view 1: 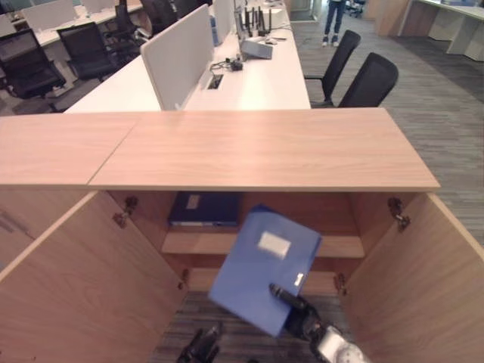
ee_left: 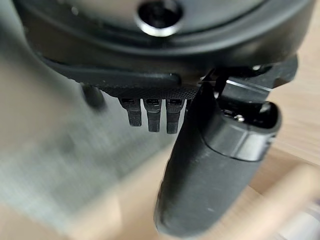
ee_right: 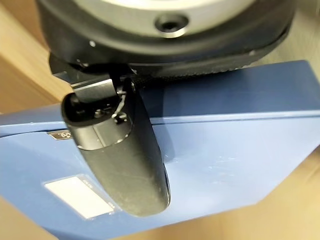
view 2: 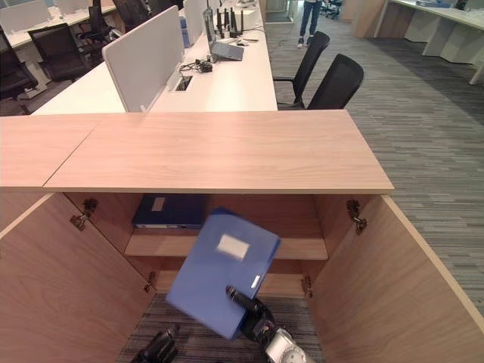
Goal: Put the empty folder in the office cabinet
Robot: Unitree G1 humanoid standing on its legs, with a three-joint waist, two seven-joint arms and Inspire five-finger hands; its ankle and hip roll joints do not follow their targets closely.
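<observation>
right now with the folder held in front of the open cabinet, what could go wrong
The right hand pinches the blue folder by its right edge only, and it hangs tilted, so it might swing or slip out. The upper shelf already holds a dark folder on its left, which the blue one could knock. The left hand hangs low, not supporting it.
</observation>
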